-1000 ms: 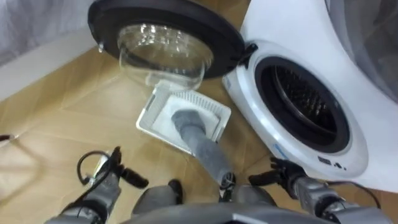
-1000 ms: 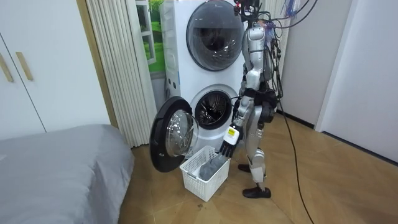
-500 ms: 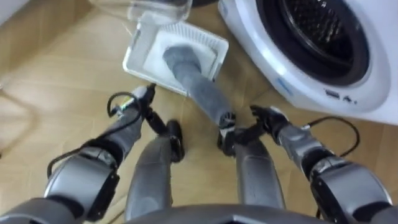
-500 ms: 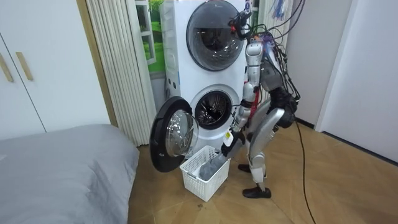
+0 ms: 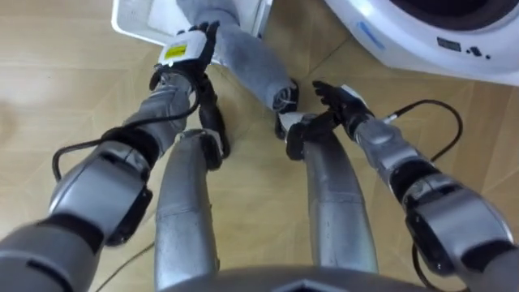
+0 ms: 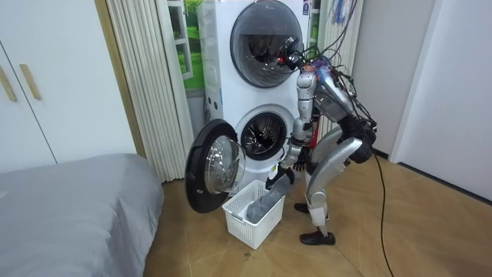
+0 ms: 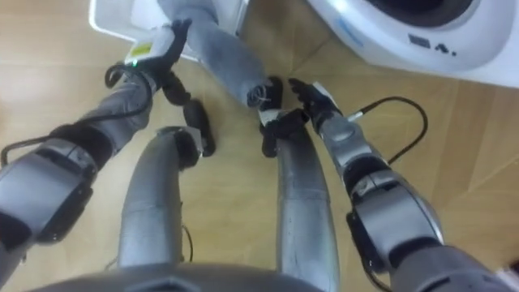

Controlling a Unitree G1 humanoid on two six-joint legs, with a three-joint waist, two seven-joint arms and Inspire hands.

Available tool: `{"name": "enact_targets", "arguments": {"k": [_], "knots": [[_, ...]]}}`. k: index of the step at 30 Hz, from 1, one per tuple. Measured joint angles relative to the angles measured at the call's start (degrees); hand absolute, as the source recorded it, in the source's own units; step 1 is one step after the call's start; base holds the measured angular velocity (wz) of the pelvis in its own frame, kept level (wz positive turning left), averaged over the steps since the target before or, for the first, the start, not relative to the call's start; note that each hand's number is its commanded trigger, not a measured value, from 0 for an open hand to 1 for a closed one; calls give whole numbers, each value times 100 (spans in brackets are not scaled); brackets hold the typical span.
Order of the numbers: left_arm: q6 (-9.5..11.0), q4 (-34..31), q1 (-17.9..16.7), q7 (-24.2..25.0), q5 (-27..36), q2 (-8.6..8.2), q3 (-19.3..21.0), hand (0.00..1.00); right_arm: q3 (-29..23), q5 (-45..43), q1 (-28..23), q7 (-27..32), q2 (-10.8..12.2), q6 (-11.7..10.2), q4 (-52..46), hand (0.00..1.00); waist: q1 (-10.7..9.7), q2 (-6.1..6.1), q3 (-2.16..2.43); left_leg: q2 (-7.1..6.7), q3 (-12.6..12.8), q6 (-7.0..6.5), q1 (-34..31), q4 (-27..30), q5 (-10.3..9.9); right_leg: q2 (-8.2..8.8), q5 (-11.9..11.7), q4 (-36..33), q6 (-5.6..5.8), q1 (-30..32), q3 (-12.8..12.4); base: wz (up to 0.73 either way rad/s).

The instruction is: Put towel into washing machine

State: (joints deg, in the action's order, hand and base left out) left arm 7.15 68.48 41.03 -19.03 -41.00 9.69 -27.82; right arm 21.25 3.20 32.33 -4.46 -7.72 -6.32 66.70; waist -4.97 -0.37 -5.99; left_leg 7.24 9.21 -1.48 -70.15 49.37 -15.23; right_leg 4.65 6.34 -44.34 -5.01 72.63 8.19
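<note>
Grey towel (image 5: pixel 253 58) draped over the laundry basket (image 5: pixel 131 23) rim. The left hand (image 5: pixel 185 50) is just beside it, grip unclear, and the right hand (image 5: pixel 334 96) is loose-fingered nearby. A shallow pinch could drop it short of the washing machine (image 5: pixel 389 40).

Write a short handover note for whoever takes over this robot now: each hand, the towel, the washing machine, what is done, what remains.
Left hand: at the rim of the white basket, beside the grey towel.
Right hand: open, near the towel's hanging end, holding nothing.
Towel: in the basket, one end draped over its side.
Washing machine: door open.
Done: robot bent over the basket.
Left: grasp towel, put it in the drum.
</note>
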Motion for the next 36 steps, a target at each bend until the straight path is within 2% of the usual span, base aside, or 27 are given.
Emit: {"name": "enact_targets", "arguments": {"k": [5, 9, 11, 16, 19, 28, 29, 30, 31, 33, 36], "knots": [[20, -57, 37, -305, -415, 0, -57, 0, 5, 96, 146, 6, 16, -90, -61, 0, -62, -8, -4, 20, -13, 12, -348, 331, -153, 34, 206, -384, -25, 399, -30, 3], [42, -53, 111, -406, -471, 92, -200, 0, 151, 278, 175, 15, 58, -128, -77, 0, -185, -33, -18, 41, -45, 19, -523, 480, -226, 32, 272, -563, -37, 567, -24, 0], [47, -44, 160, -518, -481, 135, -290, 0, 246, 361, 257, 17, 75, -134, -102, 0, -279, -44, -25, 89, -61, 23, -655, 619, -289, 7, 297, -640, -41, 678, -14, -9], [86, -30, 188, -586, -480, 158, -436, 0, 364, 529, 255, 64, 78, -224, -223, 0, -311, -83, -48, 199, -107, 28, -821, 844, -423, -100, 302, -667, -38, 776, 1, -16], [136, -32, 170, -596, -480, 188, -649, 0, 459, 535, 252, 58, 91, -252, -235, 0, -390, -105, -61, 198, -129, 20, -846, 863, -441, -100, 317, -710, -17, 789, -1, -2], [253, -84, 180, -512, -480, 166, -1147, 0, 518, 532, 236, 49, 239, -322, -235, 0, -479, -123, -57, 187, -152, -36, -945, 1046, -552, -77, 417, -842, 29, 856, 24, 0], [281, -89, 180, -488, -480, 169, -1173, 15, 525, 532, 235, 50, 259, -347, -234, 0, -489, -136, -54, 188, -152, -41, -944, 1045, -555, -68, 419, -840, 31, 856, 18, 0], [287, -99, 179, -466, -479, 170, -1176, 51, 547, 533, 237, 50, 262, -367, -232, 0, -495, -143, -54, 187, -157, -42, -944, 1044, -556, -63, 419, -835, 32, 856, 17, 0], [298, -116, 180, -396, -479, 170, -1182, 54, 582, 533, 245, 48, 267, -377, -225, 0, -509, -159, -50, 187, -161, -42, -944, 1042, -556, -63, 419, -831, 33, 856, 17, 0], [328, -132, 178, -311, -468, 169, -1186, 100, 633, 548, 252, 50, 280, -413, -199, 0, -537, -188, -53, 189, -162, -41, -944, 1040, -556, -65, 420, -827, 34, 856, 19, 0], [329, -169, 181, -177, -464, 164, -1291, 100, 674, 671, 249, 56, 296, -426, -152, 0, -581, -206, -52, 194, -164, -40, -948, 1040, -559, -67, 420, -829, 33, 858, 22, 0]]}}
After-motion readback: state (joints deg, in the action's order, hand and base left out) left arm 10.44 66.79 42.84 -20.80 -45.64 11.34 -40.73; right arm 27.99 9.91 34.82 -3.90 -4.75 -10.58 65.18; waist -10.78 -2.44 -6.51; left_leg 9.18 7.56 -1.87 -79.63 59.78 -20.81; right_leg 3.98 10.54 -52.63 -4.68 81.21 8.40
